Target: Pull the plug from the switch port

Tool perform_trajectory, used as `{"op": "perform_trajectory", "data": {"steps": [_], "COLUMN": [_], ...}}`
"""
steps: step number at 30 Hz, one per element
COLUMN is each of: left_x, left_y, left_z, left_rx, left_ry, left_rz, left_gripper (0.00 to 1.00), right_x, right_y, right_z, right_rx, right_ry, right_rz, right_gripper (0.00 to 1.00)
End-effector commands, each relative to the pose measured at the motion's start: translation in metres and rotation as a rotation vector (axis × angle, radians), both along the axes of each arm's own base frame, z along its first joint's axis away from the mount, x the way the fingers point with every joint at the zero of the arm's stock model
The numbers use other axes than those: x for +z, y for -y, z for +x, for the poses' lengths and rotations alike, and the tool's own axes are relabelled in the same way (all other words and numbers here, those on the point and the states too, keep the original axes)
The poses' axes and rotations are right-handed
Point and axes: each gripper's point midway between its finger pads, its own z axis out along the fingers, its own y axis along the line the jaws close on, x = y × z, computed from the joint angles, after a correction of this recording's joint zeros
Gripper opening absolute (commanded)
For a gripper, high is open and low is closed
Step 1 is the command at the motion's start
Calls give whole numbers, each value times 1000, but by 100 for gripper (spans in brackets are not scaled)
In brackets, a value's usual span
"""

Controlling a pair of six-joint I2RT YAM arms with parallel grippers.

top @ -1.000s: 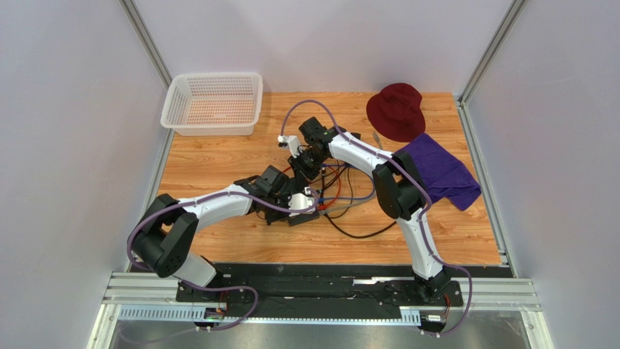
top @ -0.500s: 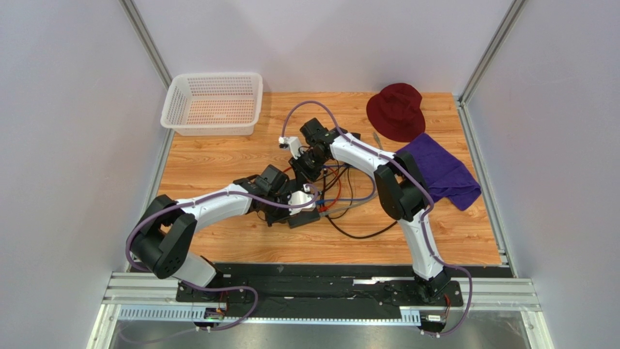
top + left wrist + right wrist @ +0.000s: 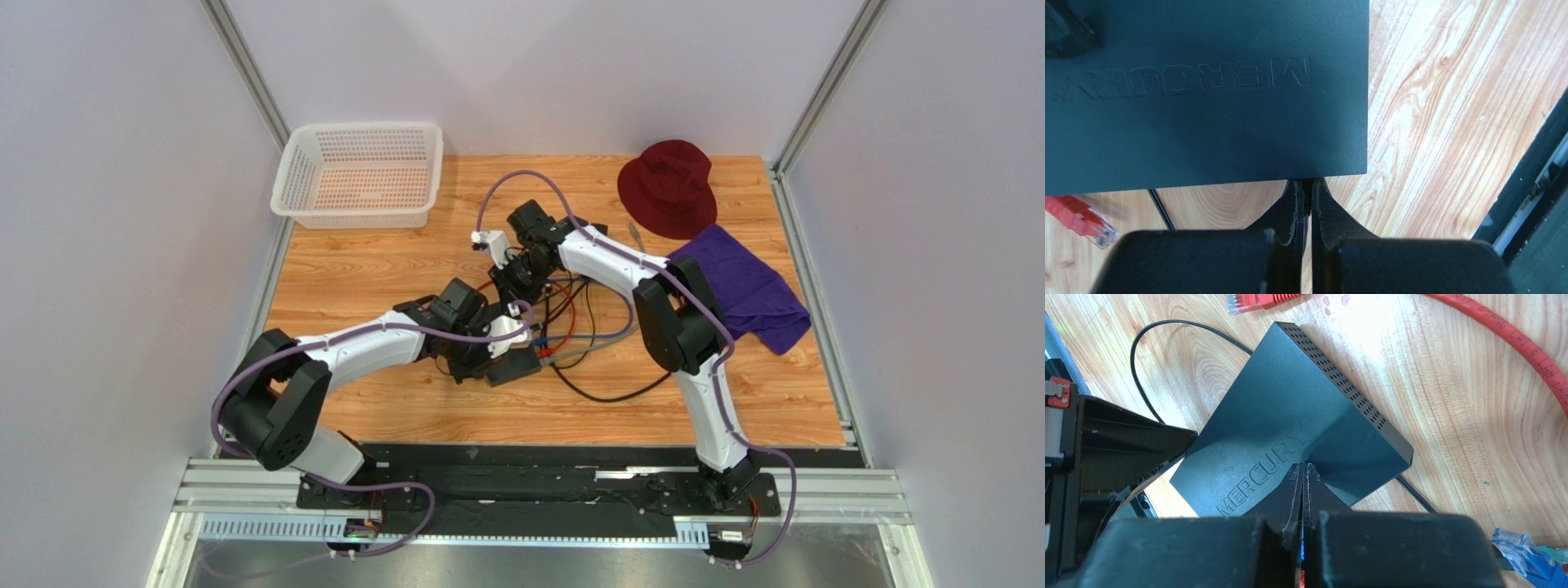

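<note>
Fingers of my left gripper (image 3: 1305,185) are pressed together at one edge of the switch (image 3: 1204,110), mid-table. My right gripper (image 3: 1302,471), equally closed, hangs over its lid. A red plug (image 3: 1254,300) lies loose on the table (image 3: 1438,122) beside it; I cannot see the ports.

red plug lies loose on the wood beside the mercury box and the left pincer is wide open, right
Not quite. The left pincer is shut, its fingers nearly touching at the edge of the Mercury box; the left wrist view shows it. The red plug does lie loose on the wood beside the box.
</note>
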Motion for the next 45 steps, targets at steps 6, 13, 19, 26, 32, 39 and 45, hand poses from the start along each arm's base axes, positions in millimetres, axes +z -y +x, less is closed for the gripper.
{"op": "perform_trajectory", "data": {"steps": [6,13,19,26,32,39,45], "left_x": [10,7,7,4,11,25,25], "left_y": [6,3,5,1,-10,16,15], "left_z": [-1,4,4,9,27,-2,0], "left_rx": [52,76,71,18,-43,84,93], "left_ry": [47,71,70,132,239,11,16], "left_rz": [-73,-65,-69,-13,72,-49,-39], "left_gripper": [0,0,0,0,0,0,0], "right_x": [-9,3,-29,-38,-24,-30,-33], "right_y": [25,29,42,39,30,33,34], "right_z": [-7,-55,-83,-86,-89,-88,-86], "right_rx": [-4,95,86,65,30,-1,-18], "right_ry": [47,-50,-128,-169,-204,-209,-205], "right_rz": [-108,-55,-124,-137,-92,-116,-127], "right_gripper": [0,0,0,0,0,0,0]}}
